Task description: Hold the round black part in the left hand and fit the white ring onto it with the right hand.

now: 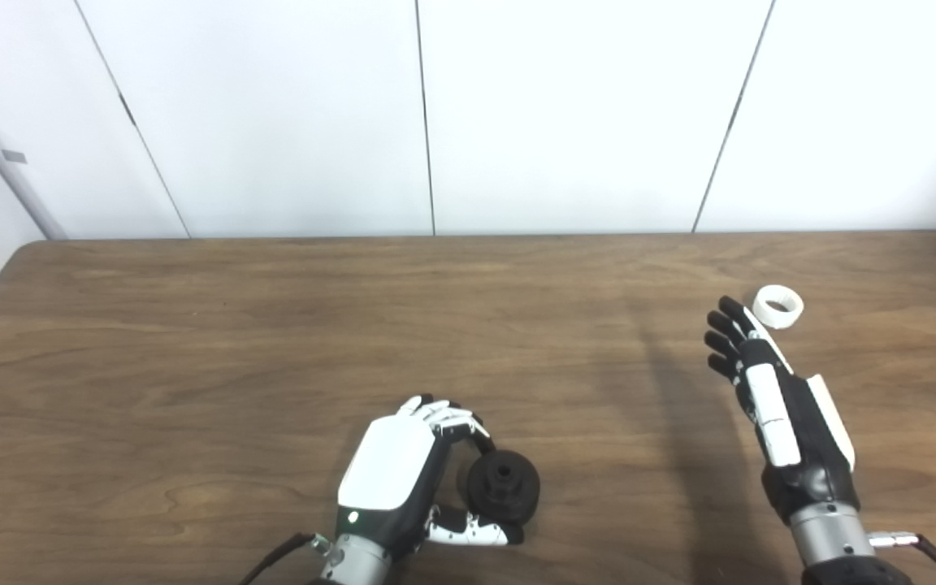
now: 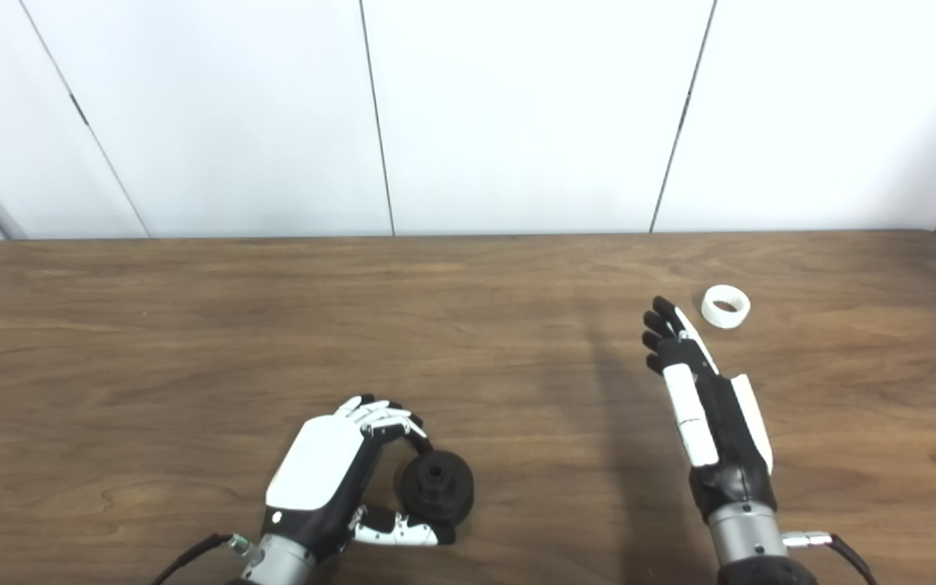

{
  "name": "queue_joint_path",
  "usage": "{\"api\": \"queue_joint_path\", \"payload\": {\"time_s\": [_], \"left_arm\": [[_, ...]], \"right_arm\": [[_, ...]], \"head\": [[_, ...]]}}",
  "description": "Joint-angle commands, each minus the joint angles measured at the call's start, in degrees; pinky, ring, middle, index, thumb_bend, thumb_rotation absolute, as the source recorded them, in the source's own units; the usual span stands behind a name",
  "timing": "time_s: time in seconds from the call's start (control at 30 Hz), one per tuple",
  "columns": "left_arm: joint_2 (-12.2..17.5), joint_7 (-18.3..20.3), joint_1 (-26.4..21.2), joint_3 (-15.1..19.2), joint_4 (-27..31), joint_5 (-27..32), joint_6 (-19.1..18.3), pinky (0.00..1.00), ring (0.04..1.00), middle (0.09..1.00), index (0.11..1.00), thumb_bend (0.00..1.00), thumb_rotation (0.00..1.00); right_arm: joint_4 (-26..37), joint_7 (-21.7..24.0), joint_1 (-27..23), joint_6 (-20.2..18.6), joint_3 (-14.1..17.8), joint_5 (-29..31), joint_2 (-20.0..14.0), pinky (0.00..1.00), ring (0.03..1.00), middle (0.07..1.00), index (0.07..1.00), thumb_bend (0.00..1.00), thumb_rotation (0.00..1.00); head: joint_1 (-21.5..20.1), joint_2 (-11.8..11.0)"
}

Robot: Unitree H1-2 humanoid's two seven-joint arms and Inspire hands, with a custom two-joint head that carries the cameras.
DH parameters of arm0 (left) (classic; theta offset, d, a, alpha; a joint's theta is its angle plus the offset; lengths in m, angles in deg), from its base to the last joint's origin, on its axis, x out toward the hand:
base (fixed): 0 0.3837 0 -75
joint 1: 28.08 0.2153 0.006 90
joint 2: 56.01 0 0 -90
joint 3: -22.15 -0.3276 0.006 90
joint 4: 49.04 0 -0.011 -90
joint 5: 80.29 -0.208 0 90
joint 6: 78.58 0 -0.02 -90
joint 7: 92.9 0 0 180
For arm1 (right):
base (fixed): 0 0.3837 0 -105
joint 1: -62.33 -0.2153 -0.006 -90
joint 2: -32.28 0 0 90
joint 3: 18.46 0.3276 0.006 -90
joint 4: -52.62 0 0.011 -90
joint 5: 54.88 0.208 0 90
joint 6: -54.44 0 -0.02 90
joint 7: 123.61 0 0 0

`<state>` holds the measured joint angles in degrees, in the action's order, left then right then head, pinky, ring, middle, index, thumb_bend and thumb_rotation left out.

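Observation:
The round black part lies on the wooden table close to me. My left hand curls around its left side, fingers above it and thumb below it; I cannot tell if it grips the part. The white ring lies on the table at the right. My right hand is open and empty, fingers stretched out, its fingertips just left of and short of the ring. Both also show in the right eye view: the part and the ring.
White wall panels stand behind the table's far edge. The table's front edge is out of view. A cable runs from the right wrist.

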<state>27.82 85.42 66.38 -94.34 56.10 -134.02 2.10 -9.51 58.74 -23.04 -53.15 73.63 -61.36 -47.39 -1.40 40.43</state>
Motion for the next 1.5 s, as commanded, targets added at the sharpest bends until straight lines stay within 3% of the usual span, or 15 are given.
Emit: {"api": "queue_joint_path", "payload": {"time_s": [0.0,0.47,0.77,1.1,1.17,1.33,1.47], "left_arm": [[-0.05,-0.98,0.52,-0.39,-1.05,-1.29,1.63,0.92,0.835,0.756,0.485,0.52,0.05],[-0.05,-1.12,3.21,-2.13,-1.97,-3.02,3.19,0.94,0.854,0.763,0.485,0.52,0.05],[0.9,-0.36,3.37,-0.89,-1.7,-2.68,4.06,0.95,0.859,0.768,0.486,0.52,0.05],[1.76,-0.81,3.82,0.01,-2.38,-2.64,5.71,0.94,0.849,0.756,0.485,0.52,0.05],[1.96,-1.12,3.89,0.17,-2.49,-2.61,6.15,0.93,0.846,0.755,0.485,0.52,0.05],[2.48,-1.36,3.99,0.76,-2.27,-2.56,6.96,0.92,0.84,0.75,0.485,0.52,0.05],[2.71,-0.71,4.12,1.62,-1.88,-2.58,6.84,0.93,0.841,0.751,0.485,0.52,0.05]], "right_arm": [[2.44,-0.53,-1.2,0.72,0.21,-0.08,-0.04,0.89,0.906,0.918,0.937,0.55,1.0],[4.22,-0.65,-1.86,-1.87,2.56,0.85,-0.75,0.93,0.921,0.918,0.925,0.57,0.98],[5.82,-1.38,-2.92,-3.67,5.27,0.89,-1.58,0.93,0.921,0.92,0.921,0.58,0.96],[4.96,-1.07,-7.03,-4.57,7.83,0.76,-6.07,0.92,0.919,0.919,0.908,0.55,0.95],[3.99,-1.21,-8.0,-4.55,7.28,-2.77,-8.63,0.9,0.917,0.919,0.902,0.55,0.94],[0.99,-1.47,-10.8,-6.52,5.94,-11.42,-13.87,0.83,0.887,0.896,0.855,0.61,0.84],[-1.8,-0.68,-13.93,-8.95,6.96,-11.38,-15.74,0.89,0.907,0.896,0.789,0.69,0.55]], "head": [[-0.33,0.28],[-3.74,1.9],[-5.88,2.02],[-9.7,1.43],[-10.71,1.11],[-12.46,1.06],[-14.05,0.86]]}}
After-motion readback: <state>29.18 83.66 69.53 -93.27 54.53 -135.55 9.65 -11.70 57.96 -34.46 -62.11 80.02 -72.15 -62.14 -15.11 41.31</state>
